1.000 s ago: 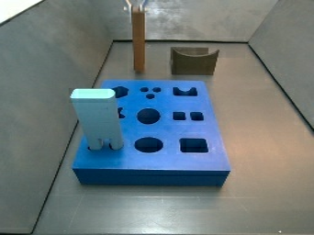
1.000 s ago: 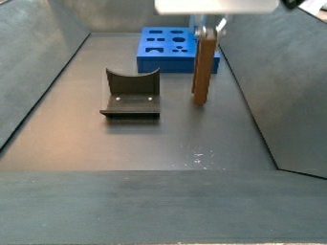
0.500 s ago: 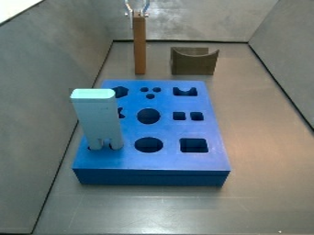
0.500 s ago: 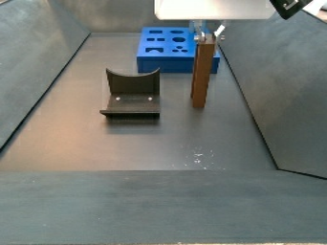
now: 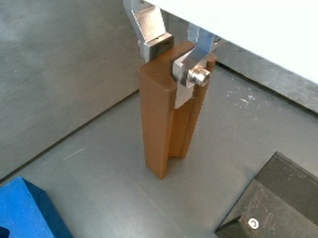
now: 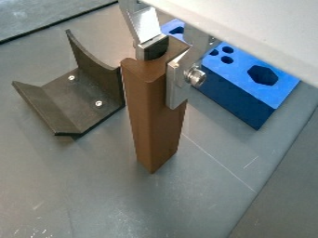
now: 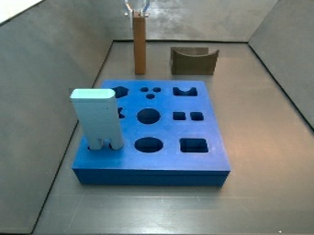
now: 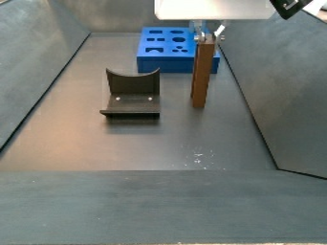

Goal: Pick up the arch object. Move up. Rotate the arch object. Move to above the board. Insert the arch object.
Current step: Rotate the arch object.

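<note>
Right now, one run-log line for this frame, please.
gripper: around top of arch object, grip unclear | arch object: upright on floor | board: light-blue piece in one slot

Claw (image 5: 172, 58) vertical, fingers clamped on arch object (image 5: 169, 121)

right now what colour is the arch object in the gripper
Orange-brown, plainest in a wrist view: arch object, gripper.

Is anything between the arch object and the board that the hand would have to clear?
Nothing visible. The hand sits at the top of the upright arch object, with bare floor between it and the board. The dark olive block stands off to the side.
</note>
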Robot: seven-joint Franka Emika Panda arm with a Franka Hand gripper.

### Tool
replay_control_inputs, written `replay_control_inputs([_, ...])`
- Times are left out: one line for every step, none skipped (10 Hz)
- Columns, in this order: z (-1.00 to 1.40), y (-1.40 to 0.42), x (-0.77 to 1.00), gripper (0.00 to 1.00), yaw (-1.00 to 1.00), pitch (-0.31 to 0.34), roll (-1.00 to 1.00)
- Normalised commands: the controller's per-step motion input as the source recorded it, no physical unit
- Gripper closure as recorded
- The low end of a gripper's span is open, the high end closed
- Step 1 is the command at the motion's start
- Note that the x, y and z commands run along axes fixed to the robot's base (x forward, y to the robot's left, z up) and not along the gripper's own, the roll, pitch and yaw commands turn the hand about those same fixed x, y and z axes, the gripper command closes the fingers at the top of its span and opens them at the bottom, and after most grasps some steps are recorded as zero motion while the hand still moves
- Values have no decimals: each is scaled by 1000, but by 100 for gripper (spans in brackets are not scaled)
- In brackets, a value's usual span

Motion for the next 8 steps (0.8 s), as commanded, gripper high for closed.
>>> replay_control_inputs([-308,23,2,100,-20,-33,37])
replay_control_inputs([0,0,0,0,-20,-32,37])
replay_control_inputs([1000,0,0,0,-19,-32,37])
replay_control_inputs([1000,-1,-10,0,-19,-23,35])
replay_control_inputs([862,-6,-32,0,-14,13,18])
replay_control_inputs([702,-6,-22,0,-9,26,1])
replay_control_inputs([525,-6,-11,0,-4,39,-17])
replay_control_inputs([283,-5,6,0,1,57,-41])
